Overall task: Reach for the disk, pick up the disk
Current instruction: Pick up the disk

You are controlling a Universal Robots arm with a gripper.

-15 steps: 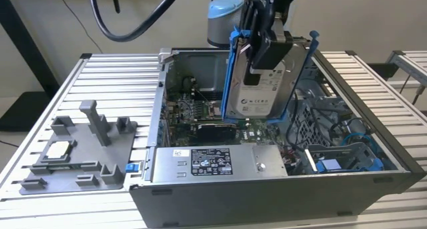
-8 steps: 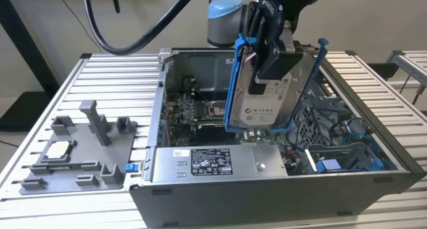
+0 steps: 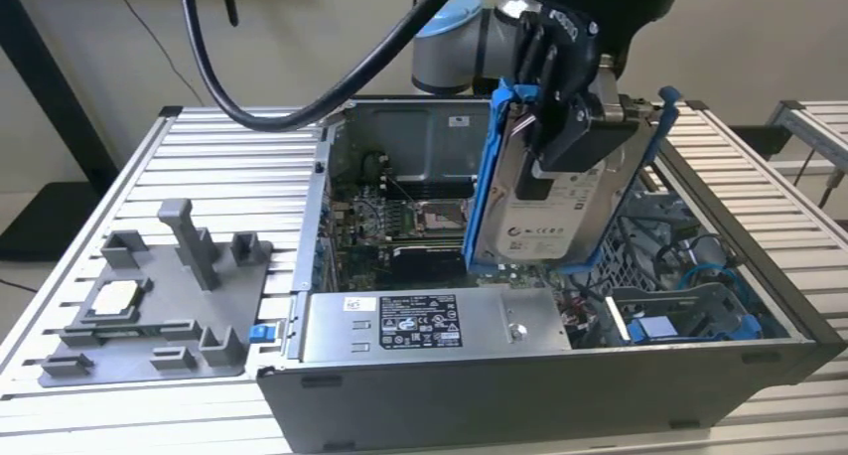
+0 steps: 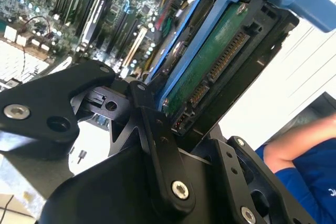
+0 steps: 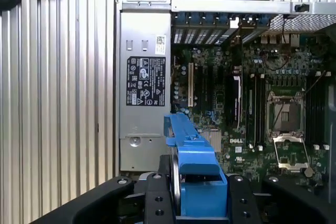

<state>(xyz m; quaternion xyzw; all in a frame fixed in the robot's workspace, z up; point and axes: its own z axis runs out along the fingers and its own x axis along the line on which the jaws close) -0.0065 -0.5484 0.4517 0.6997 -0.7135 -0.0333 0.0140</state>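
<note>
The gripper (image 3: pixel 573 127) is clamped on the disk (image 3: pixel 550 212), a silver hard drive framed by a blue caddy (image 3: pixel 494 157). The drive hangs directly below the tool, clear of the chassis floor and raised above the open computer case (image 3: pixel 530 405). Its long axis runs close to vertical, tilted slightly, with the labelled face turned toward the exterior camera. The grip sits at the upper end of the drive; the lower end is the free end and hangs just above the motherboard (image 3: pixel 411 217).

In the second wrist view, the black fingers (image 4: pixel 157 145) bear on the caddy edge, and the green circuit-board underside of the drive (image 4: pixel 215 61) with its connector strip extends away from the tool. In the first wrist view, the blue caddy rail (image 5: pixel 191 166) sits between the finger links, and the case interior lies beyond it.

Judged from these views, the pick-up is complete: the drive is carried by the tool alone.

Containers:
- The computer case holds the motherboard with an empty processor socket (image 5: pixel 287 124), a labelled power supply (image 3: pixel 431 326) and a blue drive-bay area (image 3: pixel 682 321) with cables, below and beside the hanging drive.
- A grey fixture tray (image 3: pixel 146 316), well apart from the tool on the slatted table (image 3: pixel 79 415), holds a small square chip (image 3: pixel 113 298).

A person's arm in a blue sleeve (image 4: pixel 307 156) appears in the second wrist view, beyond the tool.
</note>
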